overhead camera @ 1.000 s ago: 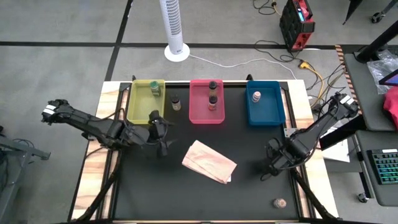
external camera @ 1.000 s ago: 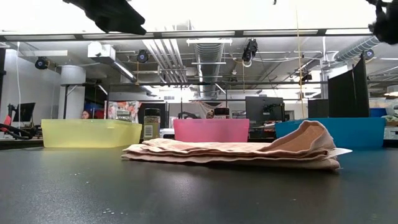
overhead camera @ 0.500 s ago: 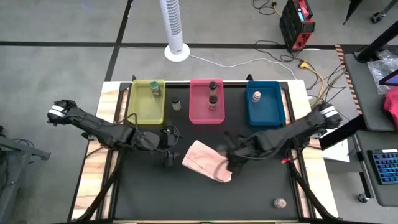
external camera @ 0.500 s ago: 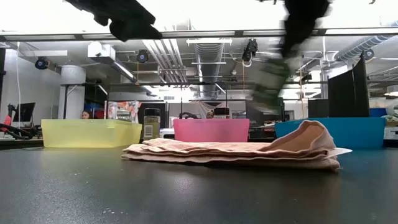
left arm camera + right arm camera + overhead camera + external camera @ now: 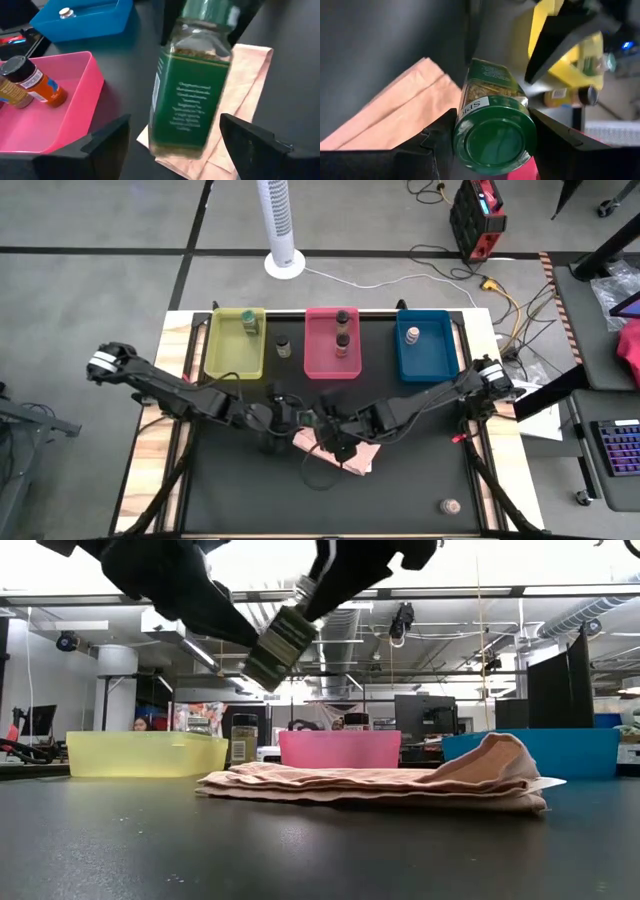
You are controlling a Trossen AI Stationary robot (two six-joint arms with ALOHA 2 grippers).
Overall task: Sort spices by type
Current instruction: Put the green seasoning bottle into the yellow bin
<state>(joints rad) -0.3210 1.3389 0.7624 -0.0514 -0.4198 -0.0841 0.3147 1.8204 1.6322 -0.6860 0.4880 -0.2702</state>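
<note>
A spice jar [image 5: 192,95] with a green label, green cap and green-brown contents hangs in the air over the folded pink-tan cloth, mid-table. My right gripper [image 5: 495,140] is shut on it, reaching in from the table's right [image 5: 328,430]. My left gripper [image 5: 174,120] is open; its fingers stand on either side of the jar's bottom half with gaps showing, and it meets the jar from the left [image 5: 290,416]. In the low view the jar [image 5: 280,645] is tilted. My right gripper pinches the jar by its green cap [image 5: 466,134], one finger [image 5: 437,147] on each side of the cap. It comes slanting down from the table's right. The jar is lifted clear above the cloth, tilted, its bottom [image 5: 257,672] pointing down toward my left gripper.
At the far edge stand a yellow tray [image 5: 222,350] with one jar, a pink tray [image 5: 318,360] with two, and a blue tray [image 5: 438,355] with one. A jar [image 5: 283,345] stands between the yellow and pink trays. Another jar [image 5: 450,506] lies near the near right corner.
My right arm has swung from the table's right side to mid-table over the cloth, carrying the green jar. My left gripper has moved a little toward the right and the near edge, so that its fingers now stand around the jar.
</note>
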